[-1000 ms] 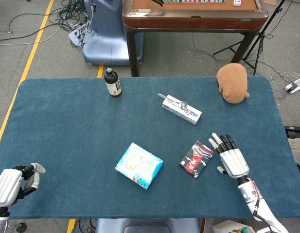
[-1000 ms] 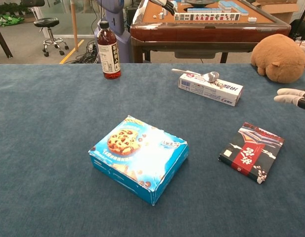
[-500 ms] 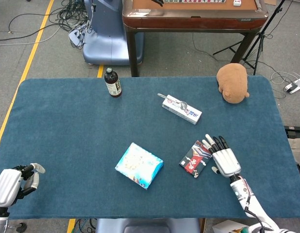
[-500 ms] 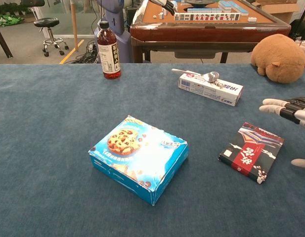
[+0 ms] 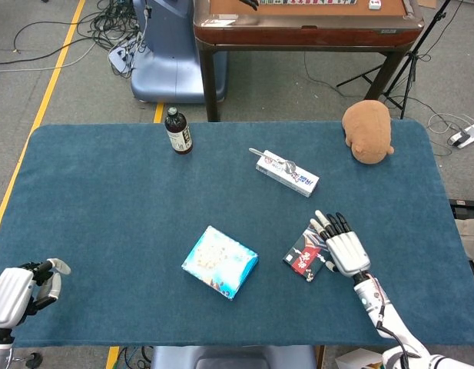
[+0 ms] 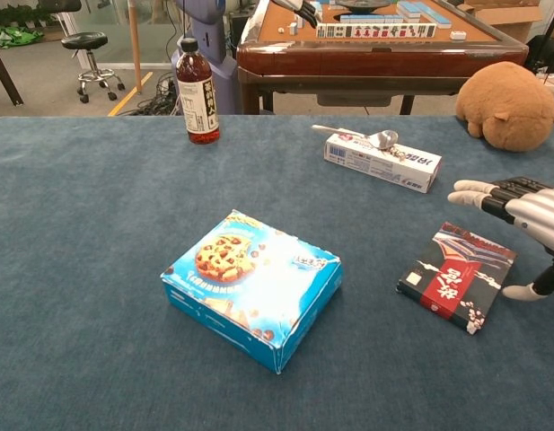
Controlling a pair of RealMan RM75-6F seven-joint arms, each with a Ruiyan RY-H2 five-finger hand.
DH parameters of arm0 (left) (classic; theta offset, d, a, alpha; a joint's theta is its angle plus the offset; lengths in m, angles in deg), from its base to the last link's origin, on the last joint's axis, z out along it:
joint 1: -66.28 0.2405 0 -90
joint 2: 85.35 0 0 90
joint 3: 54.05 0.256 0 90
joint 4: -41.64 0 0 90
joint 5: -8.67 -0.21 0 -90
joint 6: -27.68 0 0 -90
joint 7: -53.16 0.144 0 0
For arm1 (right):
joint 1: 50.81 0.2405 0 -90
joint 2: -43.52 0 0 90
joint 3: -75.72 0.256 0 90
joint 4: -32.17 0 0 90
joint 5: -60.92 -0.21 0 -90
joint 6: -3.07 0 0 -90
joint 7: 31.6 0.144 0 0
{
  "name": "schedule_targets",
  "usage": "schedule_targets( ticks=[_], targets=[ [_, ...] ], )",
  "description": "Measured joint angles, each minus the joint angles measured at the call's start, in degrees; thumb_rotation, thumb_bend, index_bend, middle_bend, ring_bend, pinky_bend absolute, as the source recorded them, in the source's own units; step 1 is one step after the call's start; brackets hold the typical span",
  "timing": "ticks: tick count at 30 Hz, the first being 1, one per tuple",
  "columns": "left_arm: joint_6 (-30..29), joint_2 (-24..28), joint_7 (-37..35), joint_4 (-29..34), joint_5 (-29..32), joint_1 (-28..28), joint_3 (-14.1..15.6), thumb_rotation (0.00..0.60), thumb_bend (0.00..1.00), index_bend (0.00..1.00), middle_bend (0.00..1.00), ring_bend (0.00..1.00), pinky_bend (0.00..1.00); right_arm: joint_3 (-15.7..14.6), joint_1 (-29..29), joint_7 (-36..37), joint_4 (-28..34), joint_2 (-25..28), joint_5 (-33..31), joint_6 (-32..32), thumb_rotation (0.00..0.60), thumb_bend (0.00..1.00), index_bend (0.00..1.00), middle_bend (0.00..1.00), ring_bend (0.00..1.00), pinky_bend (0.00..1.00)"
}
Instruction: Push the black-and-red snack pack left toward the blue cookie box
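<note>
The black-and-red snack pack point(image 5: 305, 254) point(image 6: 456, 277) lies flat on the blue table, right of the blue cookie box point(image 5: 220, 262) point(image 6: 252, 287). My right hand point(image 5: 340, 244) point(image 6: 523, 220) is open, fingers stretched out, right beside the pack's right edge; whether it touches the pack I cannot tell. In the head view its fingers overlap the pack's far right corner. My left hand point(image 5: 18, 292) sits at the table's front left corner, fingers curled in with nothing in them, far from both items.
A dark drink bottle point(image 5: 177, 131) point(image 6: 197, 91) stands at the back left. A white toothpaste box with a spoon on it point(image 5: 287, 172) point(image 6: 381, 159) lies behind the pack. A brown plush toy point(image 5: 368, 131) point(image 6: 507, 105) sits at the back right.
My right hand has slid left, from a gap beside the snack pack up to its right edge. The pack, cookie box and left hand have not visibly moved.
</note>
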Motion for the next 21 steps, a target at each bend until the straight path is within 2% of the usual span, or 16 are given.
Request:
schedule_targets(
  ticks=[21],
  targets=[
    [-0.39,0.43,-0.77,-0.13,0.62,0.24,-0.44,0.600,0.62,0.50,0.90,0.67,0.64,2.92,4.37,-5.83,1.24,-2.06,-4.06,2.64,0.600,0.00,0.05,0.00,0.00,0.01]
  ],
)
